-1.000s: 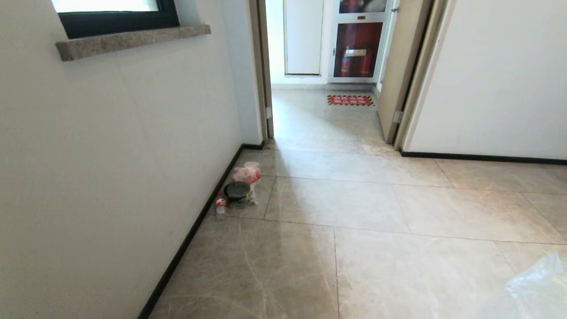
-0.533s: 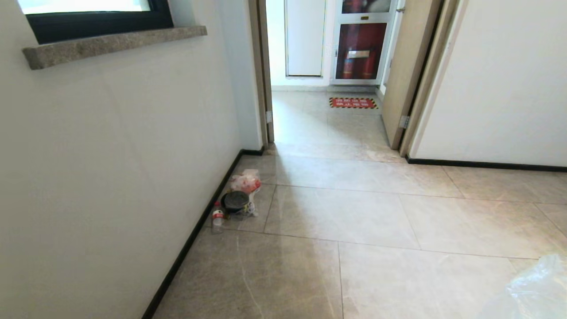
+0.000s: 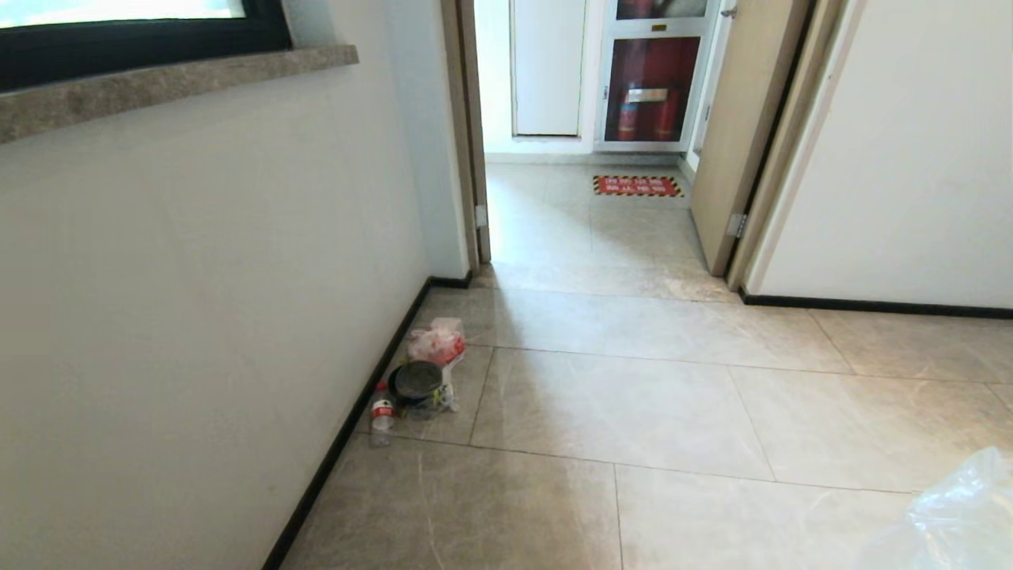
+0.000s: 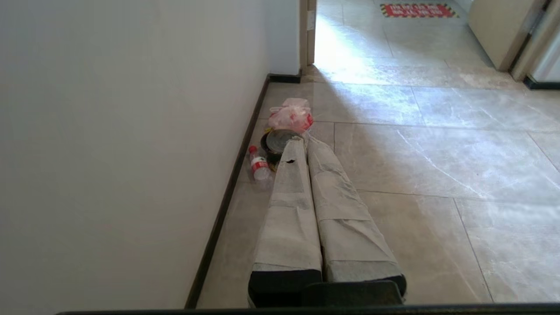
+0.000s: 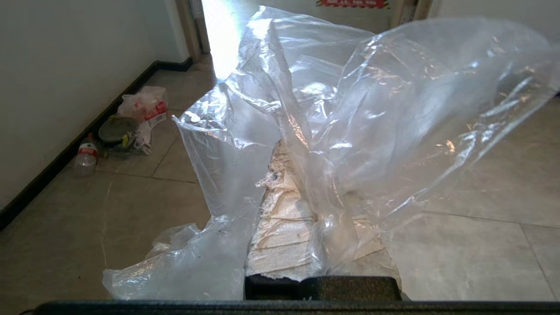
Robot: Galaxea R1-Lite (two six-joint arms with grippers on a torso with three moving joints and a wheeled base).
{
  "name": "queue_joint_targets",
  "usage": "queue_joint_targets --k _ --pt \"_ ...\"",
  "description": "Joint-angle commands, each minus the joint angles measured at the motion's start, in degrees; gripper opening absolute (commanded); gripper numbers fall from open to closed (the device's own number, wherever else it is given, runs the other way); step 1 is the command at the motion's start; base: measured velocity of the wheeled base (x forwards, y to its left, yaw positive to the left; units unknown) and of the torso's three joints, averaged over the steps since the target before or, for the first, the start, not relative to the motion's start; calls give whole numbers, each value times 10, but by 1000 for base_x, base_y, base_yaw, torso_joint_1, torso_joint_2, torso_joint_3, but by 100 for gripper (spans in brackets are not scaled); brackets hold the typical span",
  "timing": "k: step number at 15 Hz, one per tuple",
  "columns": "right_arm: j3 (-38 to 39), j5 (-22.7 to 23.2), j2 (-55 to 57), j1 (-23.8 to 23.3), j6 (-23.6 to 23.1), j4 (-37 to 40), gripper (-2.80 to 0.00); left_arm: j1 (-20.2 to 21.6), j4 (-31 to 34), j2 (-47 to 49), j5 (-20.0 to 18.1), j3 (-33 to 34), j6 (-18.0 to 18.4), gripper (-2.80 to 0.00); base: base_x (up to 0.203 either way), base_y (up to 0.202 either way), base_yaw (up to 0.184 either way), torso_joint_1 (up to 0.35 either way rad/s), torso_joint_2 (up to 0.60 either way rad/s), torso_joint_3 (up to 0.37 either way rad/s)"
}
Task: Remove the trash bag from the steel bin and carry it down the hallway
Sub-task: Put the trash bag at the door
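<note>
Bag in tow, robot heads for the hallway door

Nearest, the right gripper [image 5: 302, 183] has its fingers clamped on the clear trash bag [image 5: 372, 109], which billows over them at 5 o'clock in the head view, evidently held up to keep clear of the floor [image 3: 633, 396]. The left gripper [image 4: 302, 144] rides idle, fingers together. At 7 o'clock, litter [image 3: 419, 372] lies along the wall. At 12 o'clock the doorway [image 3: 586, 222] stands open. The steel bin is not in view.

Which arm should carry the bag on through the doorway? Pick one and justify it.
Right. The right gripper is shut on the thin, crinkly clear plastic trash bag. The left gripper is shut and empty, pointing toward litter by the wall.
</note>
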Motion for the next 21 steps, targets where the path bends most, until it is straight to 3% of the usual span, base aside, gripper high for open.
queue_joint_targets --k 1,18,21 --pt "0 0 1 -1 -1 0 -280 0 1 0 1 0 0 -280 117 0 8 -2 5 4" --pt "-2 0 1 -1 -6 5 -280 0 1 0 1 0 -1 -280 0 0 0 0 0 0" --pt "0 1 1 -1 -6 0 -280 0 1 0 1 0 -1 -280 3 -2 126 5 1 0"
